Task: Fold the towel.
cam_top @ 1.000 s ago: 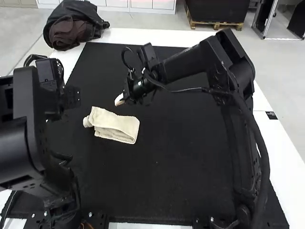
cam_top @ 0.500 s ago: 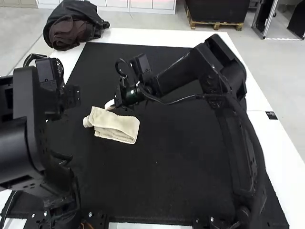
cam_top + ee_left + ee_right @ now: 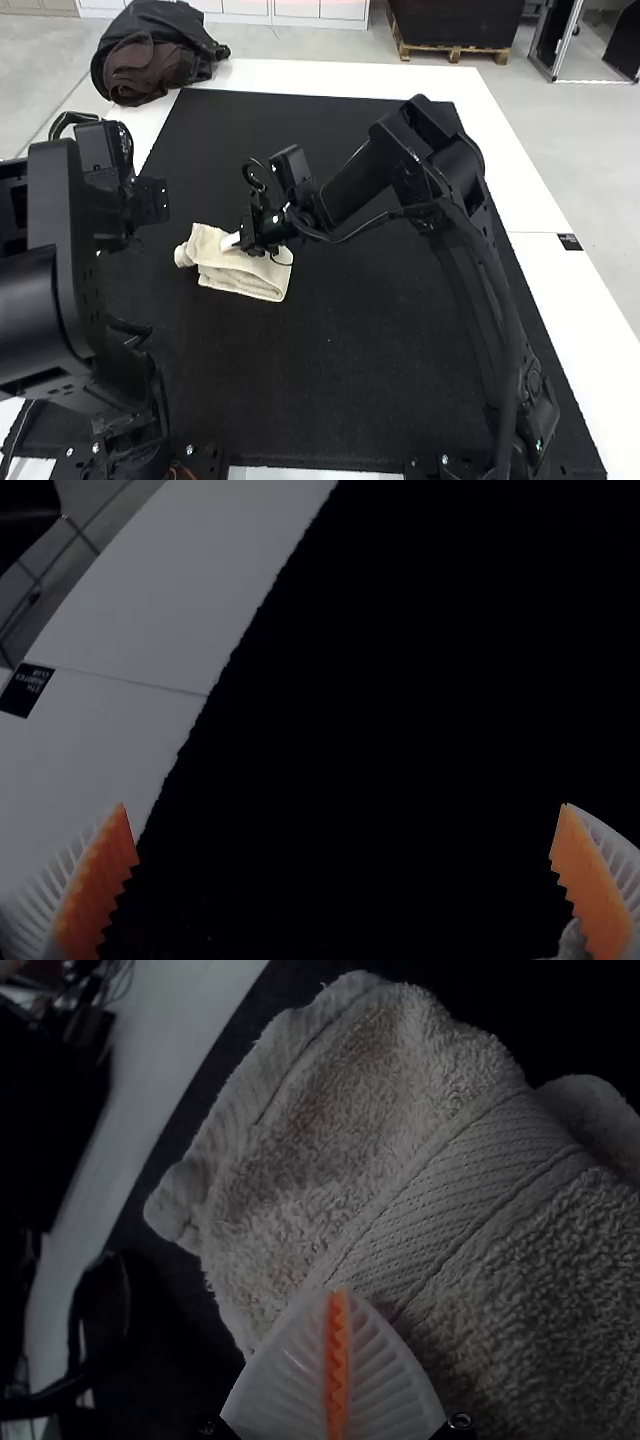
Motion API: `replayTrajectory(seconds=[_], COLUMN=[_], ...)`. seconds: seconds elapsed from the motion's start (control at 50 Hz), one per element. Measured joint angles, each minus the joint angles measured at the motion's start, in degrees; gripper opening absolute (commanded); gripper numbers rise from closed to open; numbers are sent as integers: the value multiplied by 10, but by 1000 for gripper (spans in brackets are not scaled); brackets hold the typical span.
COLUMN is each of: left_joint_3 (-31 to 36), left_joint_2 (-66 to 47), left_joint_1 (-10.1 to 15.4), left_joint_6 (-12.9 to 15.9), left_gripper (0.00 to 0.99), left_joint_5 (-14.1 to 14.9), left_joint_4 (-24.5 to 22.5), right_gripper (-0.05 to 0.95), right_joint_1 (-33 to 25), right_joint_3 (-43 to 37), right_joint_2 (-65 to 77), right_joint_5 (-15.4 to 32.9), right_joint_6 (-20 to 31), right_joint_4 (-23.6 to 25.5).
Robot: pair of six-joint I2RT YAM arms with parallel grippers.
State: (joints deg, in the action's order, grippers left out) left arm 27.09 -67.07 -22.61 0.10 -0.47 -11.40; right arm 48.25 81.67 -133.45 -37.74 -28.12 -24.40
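The cream towel (image 3: 245, 272) lies folded in a compact, layered bundle left of the mat's middle, a rounded bit poking out at its left end. Over its upper part is my right gripper (image 3: 230, 241), its white tip against or just above the cloth. In the right wrist view the right gripper (image 3: 338, 1295) has its fingers pressed together in front of the towel (image 3: 350, 1150), with a woven band across the terry. My left gripper (image 3: 148, 202) is left of the towel, its tips hidden in the high view; the left gripper (image 3: 342, 805) stands wide open, nothing between its fingers.
A black mat (image 3: 350, 380) covers most of the white table (image 3: 540, 205). A dark bag or jacket (image 3: 155, 55) rests at the far left corner. The right arm reaches across the mat's right half, and the left arm stands close along the left edge.
My right gripper has moved from beyond the towel toward the near side, and its tip now overlaps the towel's upper part. The left arm and the towel look unmoved.
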Motion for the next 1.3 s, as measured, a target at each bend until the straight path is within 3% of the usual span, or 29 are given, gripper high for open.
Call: replayTrajectory(seconds=[0.46, 0.6, 0.76, 0.92, 1.08, 1.16, 1.18, 1.22, 1.3], left_joint_3=[0, 3, 39, 98, 151, 177, 183, 197, 225], left_joint_2=[0, 0, 0, 0, 0, 0, 0, 0, 4], left_joint_1=[0, 0, 0, 4, 37, 64, 70, 85, 112], left_joint_6=[-7, -9, -11, -19, -28, -34, -35, -38, -41], left_gripper=[969, 969, 969, 969, 969, 969, 969, 969, 969], left_joint_5=[0, 0, 0, 0, 0, 0, 0, 0, 0], left_joint_4=[0, 10, 30, 59, 89, 106, 110, 117, 129], right_gripper=[-23, -23, -23, -15, 392, 670, 797, 916, 921], right_joint_1=[1, 1, -1, -13, -56, -83, -92, -104, -130], right_joint_3=[-19, -25, -32, -4, 49, 70, 76, 84, 101], right_joint_2=[-63, -60, -18, 68, 157, 196, 209, 226, 264], right_joint_5=[0, 2, 2, 2, 4, 14, 19, 26, 42], right_joint_6=[0, -28, -71, -92, -99, -91, -86, -77, -50], right_joint_4=[-103, -122, -120, -61, 22, 68, 85, 106, 156])
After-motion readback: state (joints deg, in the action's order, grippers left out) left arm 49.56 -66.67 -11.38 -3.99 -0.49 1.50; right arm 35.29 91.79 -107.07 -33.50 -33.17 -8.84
